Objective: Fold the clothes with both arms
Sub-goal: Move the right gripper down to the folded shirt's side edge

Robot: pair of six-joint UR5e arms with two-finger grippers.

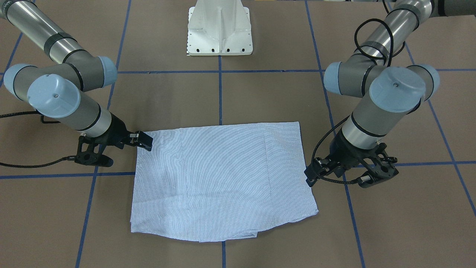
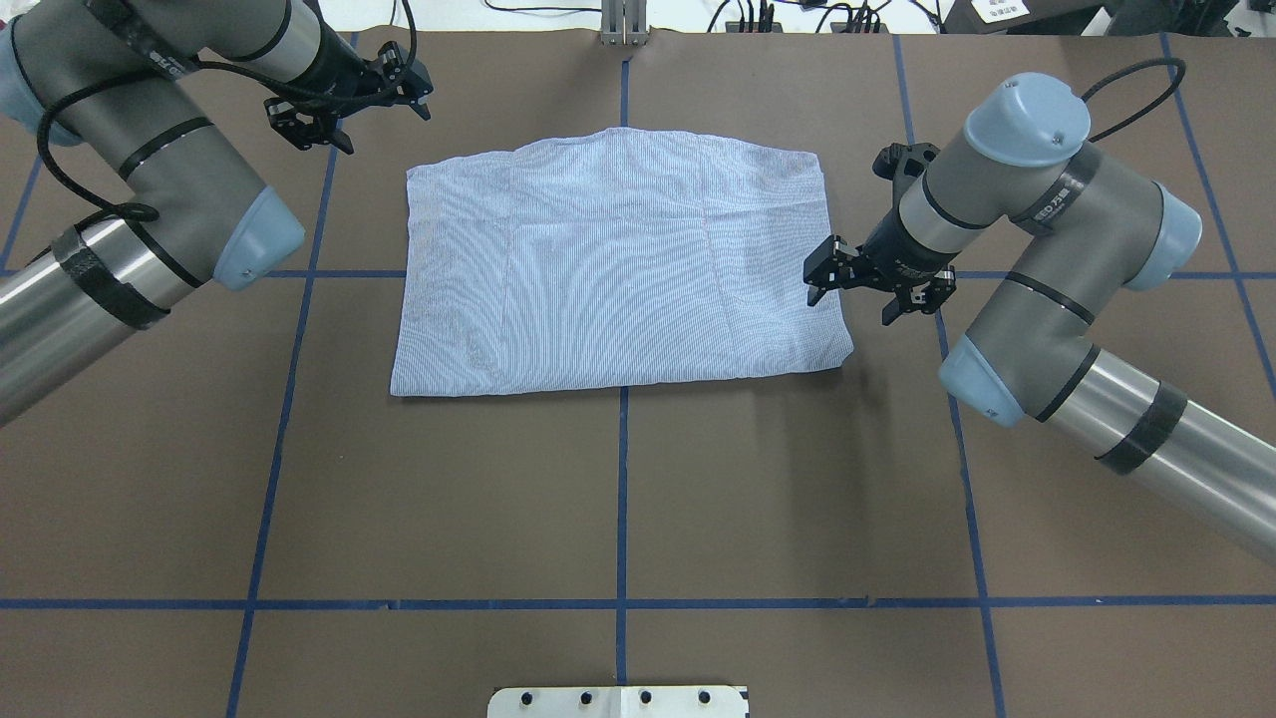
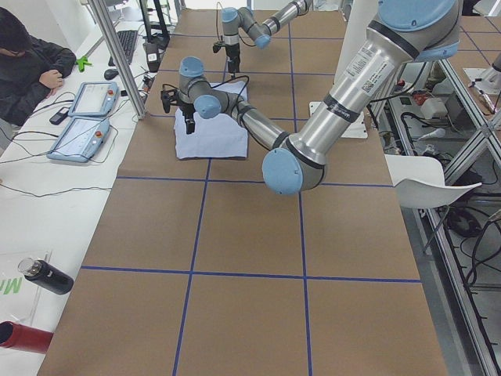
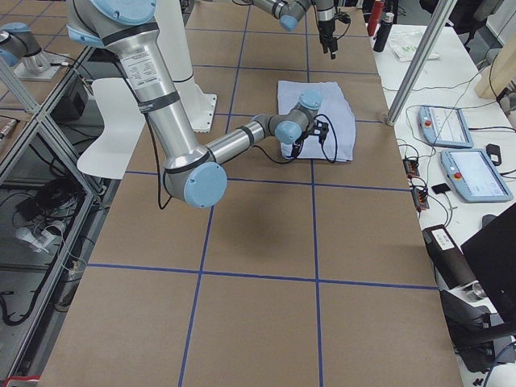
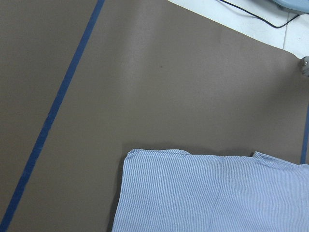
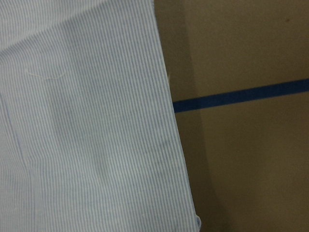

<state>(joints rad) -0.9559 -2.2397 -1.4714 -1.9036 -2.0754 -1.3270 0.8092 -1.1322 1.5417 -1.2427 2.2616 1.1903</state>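
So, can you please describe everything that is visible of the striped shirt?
The striped shirt is light blue and white, and looks like thin woven cloth. It lies flat on the brown table, folded into a rough rectangle with faint creases where the layers overlap. No collar or buttons show. The open right hand is at its right edge and the open left hand is beyond its far left corner. Neither holds it.

Shirt [image 6: 87, 121] cropped by both wrist frames; pedestal base [image 2: 618, 701] clipped at robot-side edge of bench [image 2: 449, 499]; right arm [image 3: 254, 23] tiny from left end.
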